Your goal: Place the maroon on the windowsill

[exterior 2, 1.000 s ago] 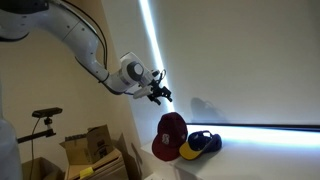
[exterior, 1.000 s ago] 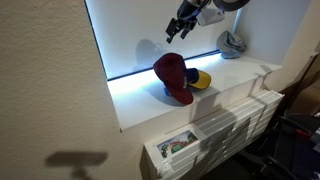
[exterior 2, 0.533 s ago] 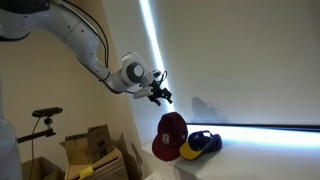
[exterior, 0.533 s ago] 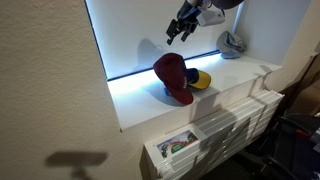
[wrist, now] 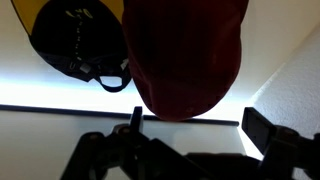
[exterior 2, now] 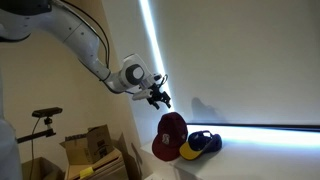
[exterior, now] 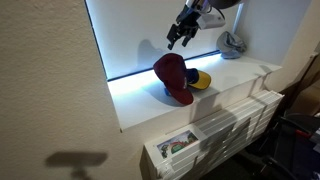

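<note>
A maroon cap (exterior: 173, 78) lies on the white windowsill (exterior: 150, 100), leaning against a yellow and blue cap (exterior: 200, 80). Both show in the other exterior view too, the maroon cap (exterior 2: 168, 136) beside the yellow and blue cap (exterior 2: 202, 145). My gripper (exterior: 181, 33) hangs open and empty in the air above the maroon cap, apart from it; it also shows against the bright window (exterior 2: 158, 96). In the wrist view the maroon cap (wrist: 185, 55) fills the top, with my open gripper (wrist: 195, 125) below it and the dark cap (wrist: 80, 45) at the top left.
A grey cap (exterior: 233, 44) lies at the far end of the windowsill. A white radiator (exterior: 215, 125) stands below the sill with a colourful picture on it. Cardboard boxes (exterior 2: 90, 148) and a tripod stand (exterior 2: 45, 114) are on the floor side.
My gripper has shifted slightly downward towards the caps. The caps have not moved.
</note>
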`<state>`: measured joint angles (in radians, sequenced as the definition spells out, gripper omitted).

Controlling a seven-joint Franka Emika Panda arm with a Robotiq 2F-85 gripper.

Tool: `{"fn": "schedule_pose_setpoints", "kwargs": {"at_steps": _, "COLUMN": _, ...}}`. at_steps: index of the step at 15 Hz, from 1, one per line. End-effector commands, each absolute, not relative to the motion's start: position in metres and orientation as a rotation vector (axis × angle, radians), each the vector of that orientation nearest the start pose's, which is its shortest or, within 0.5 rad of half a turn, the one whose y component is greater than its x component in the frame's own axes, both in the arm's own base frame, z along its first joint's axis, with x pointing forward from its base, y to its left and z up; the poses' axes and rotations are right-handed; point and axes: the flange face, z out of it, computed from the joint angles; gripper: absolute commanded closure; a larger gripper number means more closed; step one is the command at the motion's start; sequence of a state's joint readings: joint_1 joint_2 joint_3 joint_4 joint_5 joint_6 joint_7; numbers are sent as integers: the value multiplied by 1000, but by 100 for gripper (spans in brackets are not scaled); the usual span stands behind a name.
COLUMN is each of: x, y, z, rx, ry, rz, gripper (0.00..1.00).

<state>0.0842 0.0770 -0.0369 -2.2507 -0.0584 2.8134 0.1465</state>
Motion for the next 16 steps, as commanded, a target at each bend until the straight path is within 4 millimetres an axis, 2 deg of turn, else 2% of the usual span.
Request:
{"fn": "schedule_pose_setpoints", "kwargs": {"at_steps": 1, "x": 569, "y": 26, "z": 370, "rx": -3069, "ry": 104, "rz": -588, "gripper": 0}}
{"fn": "schedule_pose_setpoints", "kwargs": {"at_steps": 2, "x": 568, "y": 22, "z": 367, "rx": -3091, "ry": 129, "rz": -553, "gripper": 0}}
{"fn": "schedule_pose_setpoints", "kwargs": {"at_steps": 3, "x": 565, "y": 28, "z": 372, "rx": -3069, "ry": 95, "rz": -621, "gripper": 0}}
{"fn": "schedule_pose_setpoints", "kwargs": {"at_steps": 8, "x": 564, "y": 24, "z": 368, "rx": -3081, "ry": 115, "rz": -576, "gripper": 0}}
{"fn": "schedule_pose_setpoints", "kwargs": {"at_steps": 11, "x": 575, "y": 20, "z": 359, "rx": -3035, "ry": 145, "rz": -701, "gripper": 0}}
{"fn": "schedule_pose_setpoints", "kwargs": {"at_steps": 12, "x": 568, "y": 24, "z": 370, "rx": -3058, "ry": 118, "rz": -655, "gripper": 0}}
{"fn": "schedule_pose_setpoints", "kwargs": {"at_steps": 16, "x": 569, "y": 25, "z": 369, "rx": -3055, "ry": 116, "rz": -662, "gripper": 0}}
